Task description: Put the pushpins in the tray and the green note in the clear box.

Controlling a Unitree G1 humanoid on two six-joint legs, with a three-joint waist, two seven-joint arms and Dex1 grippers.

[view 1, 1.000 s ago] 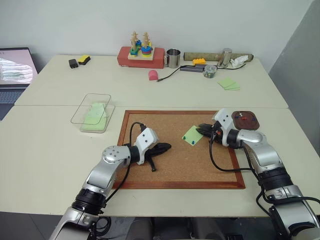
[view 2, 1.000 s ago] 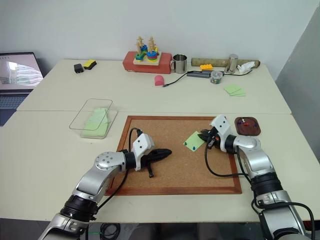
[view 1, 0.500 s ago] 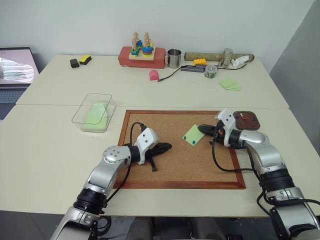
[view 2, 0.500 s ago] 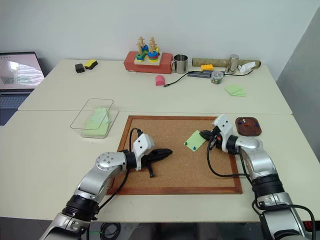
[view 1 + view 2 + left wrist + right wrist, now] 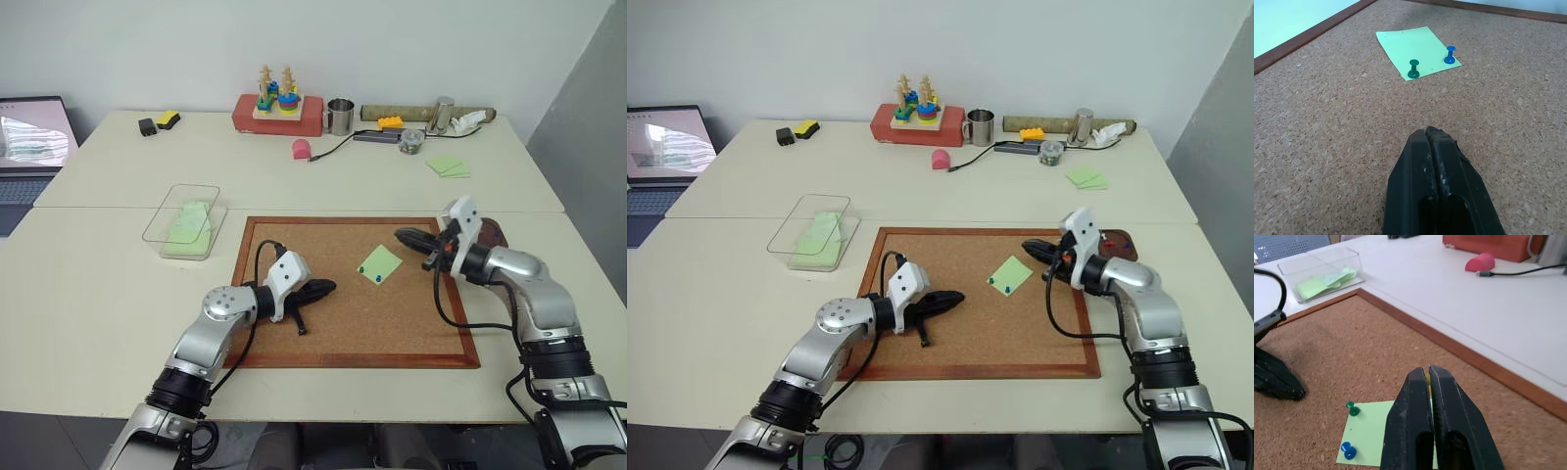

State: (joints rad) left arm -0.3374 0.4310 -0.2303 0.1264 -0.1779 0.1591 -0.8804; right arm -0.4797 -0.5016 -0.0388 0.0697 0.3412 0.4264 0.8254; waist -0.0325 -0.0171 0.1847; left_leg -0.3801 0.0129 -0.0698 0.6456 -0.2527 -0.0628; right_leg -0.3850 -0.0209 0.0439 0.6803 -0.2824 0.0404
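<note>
The green note lies on the cork board, held by a green pushpin and a blue pushpin at its near edge. My right gripper hovers just right of the note and above the board, shut on a pushpin whose yellow head shows as a sliver between the fingers. Behind its wrist the dark brown tray is mostly hidden. My left gripper rests shut and empty on the board, left of the note. The clear box, holding green notes, stands left of the board.
The framed cork board covers the near table's middle. On the far table are a pile of green notes, a metal mug, a red-based stacking toy, a pink object and a laptop at the far left.
My right gripper has lifted off the note's right edge and drawn up and to the right, toward the tray, and is now shut. The left arm has stayed put.
</note>
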